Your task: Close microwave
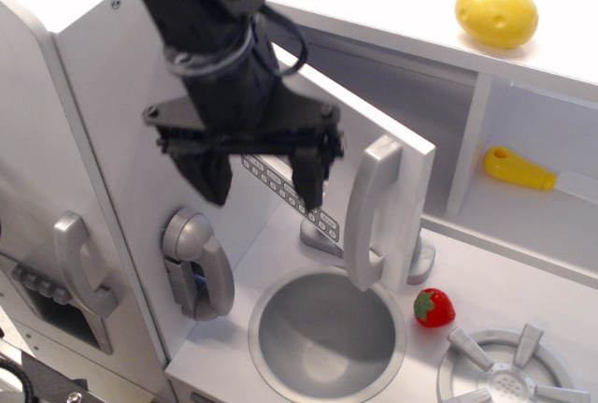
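Observation:
The microwave door (402,151) of the white-grey toy kitchen stands swung open, its outer face towards me. It carries a row of small grey buttons (313,213) and a long vertical silver handle (371,211); its window is mostly hidden behind the arm. My black gripper (263,177) hangs in front of the door's outer face, left of the handle, fingers pointing down. The jaws are spread wide and hold nothing. One fingertip (309,183) sits over the button row.
A silver phone handset (196,263) hangs on the wall at left. A tall grey door with a curved handle (79,263) is at far left. A round sink (327,333), a strawberry (434,308), a burner (509,375), a yellow knife (523,171) and a yellow potato (496,13) lie around.

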Robot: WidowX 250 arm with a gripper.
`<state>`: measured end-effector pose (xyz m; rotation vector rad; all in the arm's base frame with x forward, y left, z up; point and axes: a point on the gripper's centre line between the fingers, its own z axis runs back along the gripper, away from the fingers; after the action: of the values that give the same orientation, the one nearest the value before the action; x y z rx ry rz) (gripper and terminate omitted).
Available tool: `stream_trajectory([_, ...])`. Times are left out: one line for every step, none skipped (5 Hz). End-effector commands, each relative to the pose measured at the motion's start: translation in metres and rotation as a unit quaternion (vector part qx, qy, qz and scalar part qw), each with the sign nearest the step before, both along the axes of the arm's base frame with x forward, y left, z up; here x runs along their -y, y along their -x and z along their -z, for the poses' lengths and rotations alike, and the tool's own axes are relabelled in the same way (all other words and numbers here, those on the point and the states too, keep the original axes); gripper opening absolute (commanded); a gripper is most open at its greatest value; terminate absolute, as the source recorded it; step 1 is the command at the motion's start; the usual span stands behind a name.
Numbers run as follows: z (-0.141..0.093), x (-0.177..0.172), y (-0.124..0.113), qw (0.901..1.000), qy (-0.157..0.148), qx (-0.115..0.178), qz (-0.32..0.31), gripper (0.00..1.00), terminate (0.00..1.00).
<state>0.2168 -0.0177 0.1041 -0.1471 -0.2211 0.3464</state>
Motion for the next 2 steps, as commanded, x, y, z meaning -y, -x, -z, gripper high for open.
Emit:
stream_trajectory([-0.011,0.008,-0.029,0.9993,-0.011,0.033,-0.010,1.00,0.00])
stream_trajectory([-0.011,0.016,-0.045,0.9985,-0.016,0.051,-0.013,1.00,0.00])
